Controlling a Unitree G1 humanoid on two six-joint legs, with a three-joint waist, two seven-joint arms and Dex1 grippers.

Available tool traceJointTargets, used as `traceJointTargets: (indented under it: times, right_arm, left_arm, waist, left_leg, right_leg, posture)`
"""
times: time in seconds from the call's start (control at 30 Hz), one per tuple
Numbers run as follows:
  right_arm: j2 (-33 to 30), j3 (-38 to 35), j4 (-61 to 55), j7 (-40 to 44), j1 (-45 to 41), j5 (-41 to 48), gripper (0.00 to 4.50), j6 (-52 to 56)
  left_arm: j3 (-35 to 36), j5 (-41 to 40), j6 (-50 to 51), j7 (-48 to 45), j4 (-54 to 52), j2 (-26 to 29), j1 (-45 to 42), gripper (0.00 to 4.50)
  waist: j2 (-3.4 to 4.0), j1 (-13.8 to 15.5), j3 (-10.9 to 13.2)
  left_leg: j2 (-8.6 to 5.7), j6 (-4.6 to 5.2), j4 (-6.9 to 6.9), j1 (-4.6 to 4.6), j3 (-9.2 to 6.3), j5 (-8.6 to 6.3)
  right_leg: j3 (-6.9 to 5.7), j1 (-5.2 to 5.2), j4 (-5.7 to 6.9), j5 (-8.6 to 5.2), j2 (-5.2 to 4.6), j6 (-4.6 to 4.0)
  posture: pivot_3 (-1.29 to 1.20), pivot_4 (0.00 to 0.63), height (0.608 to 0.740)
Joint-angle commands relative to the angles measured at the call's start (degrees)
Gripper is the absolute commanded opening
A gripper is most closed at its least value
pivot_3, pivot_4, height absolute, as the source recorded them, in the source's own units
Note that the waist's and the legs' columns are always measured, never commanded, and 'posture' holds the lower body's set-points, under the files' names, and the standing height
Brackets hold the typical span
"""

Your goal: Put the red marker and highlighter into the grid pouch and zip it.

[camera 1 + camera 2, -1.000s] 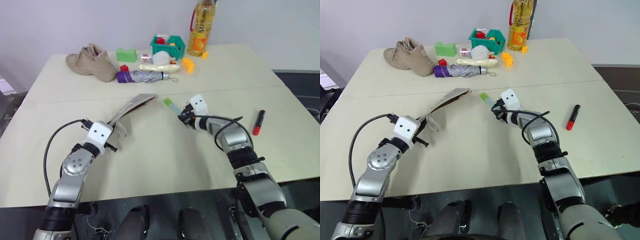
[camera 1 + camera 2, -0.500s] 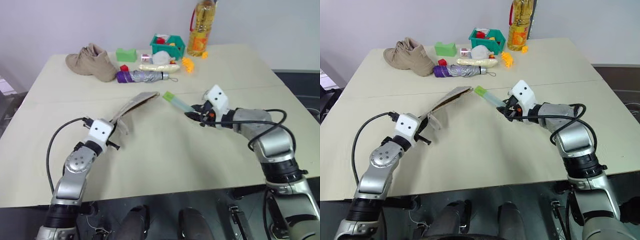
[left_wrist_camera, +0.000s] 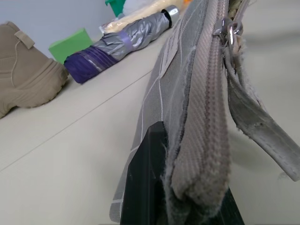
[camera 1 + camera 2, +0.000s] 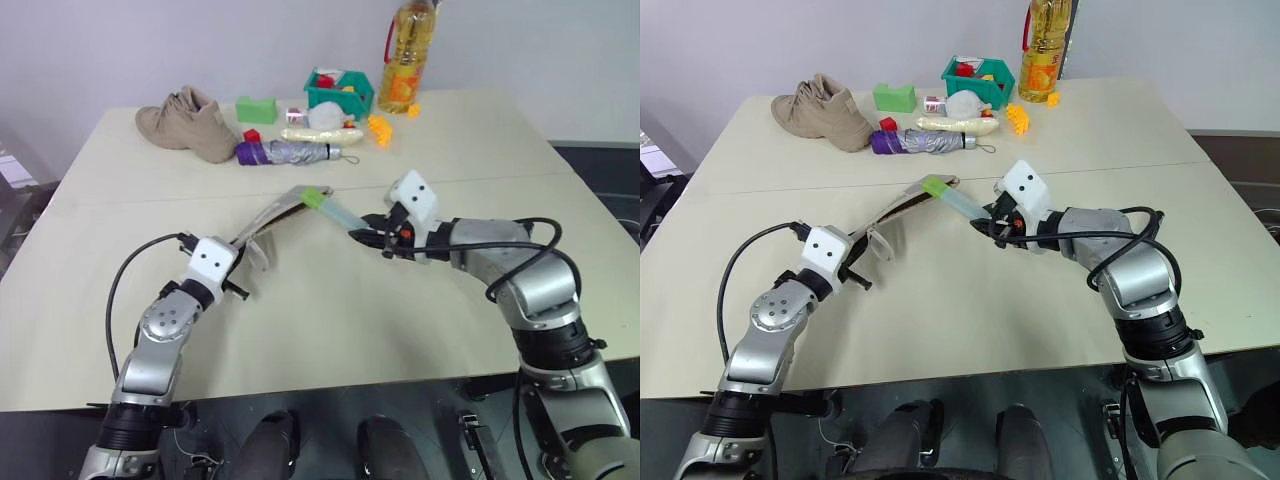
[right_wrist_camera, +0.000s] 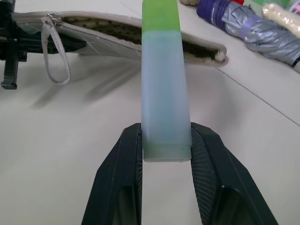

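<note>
My left gripper [image 4: 238, 274] is shut on the near end of the grid pouch [image 4: 272, 213], holding it on edge with its unzipped mouth facing right. The zip pull and grey loop strap [image 3: 255, 126] hang near that gripper. The highlighter [image 4: 334, 209] is clamped by its pale body in my right gripper [image 4: 372, 237]. It hangs above the table, green cap [image 5: 160, 15] pointing left and lying at the far end of the pouch's open mouth [image 5: 126, 33]. The red marker is hidden.
At the back of the table stand a tan shoe [image 4: 190, 122], a green block [image 4: 255, 109], a folded purple-grey umbrella [image 4: 285, 153], a green basket [image 4: 338, 90] and an oil bottle [image 4: 405, 55]. Small yellow pieces [image 4: 378, 126] lie near the bottle.
My right gripper lifted the highlighter off the table and carried it left, up to the pouch's mouth. The left gripper kept its hold on the pouch and stayed put.
</note>
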Motion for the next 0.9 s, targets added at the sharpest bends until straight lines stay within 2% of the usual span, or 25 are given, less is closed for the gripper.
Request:
traceJointTargets:
  times: [0.03,0.9]
  right_arm:
    - [-0.13,0.08,-0.29,-0.2,-1.59,-0.08,0.84,-0.21]
    - [-1.62,3.75,0.3,0.88,-1.4,-1.94,0.84,-0.88]
  left_arm:
    - [0.36,-0.62,-0.65,0.3,-2.76,-0.29,0.11,0.0]
    - [0.06,-0.47,-1.56,0.02,-2.67,-0.39,-0.39,0.0]
  waist:
    - [0.0,0.01,0.0]
    - [0.0,-0.02,0.0]
  left_leg:
    - [0.0,0.0,0.0,0.0,0.0,0.0]
    - [0.0,0.0,0.01,0.0,0.0,0.0]
  right_leg:
    - [0.0,0.0,0.0,0.0,0.0,0.0]
    - [0.0,0.0,0.0,0.0,0.01,0.0]
  posture:
    - [0.0,0.15,0.739]
    - [0.0,0.15,0.739]
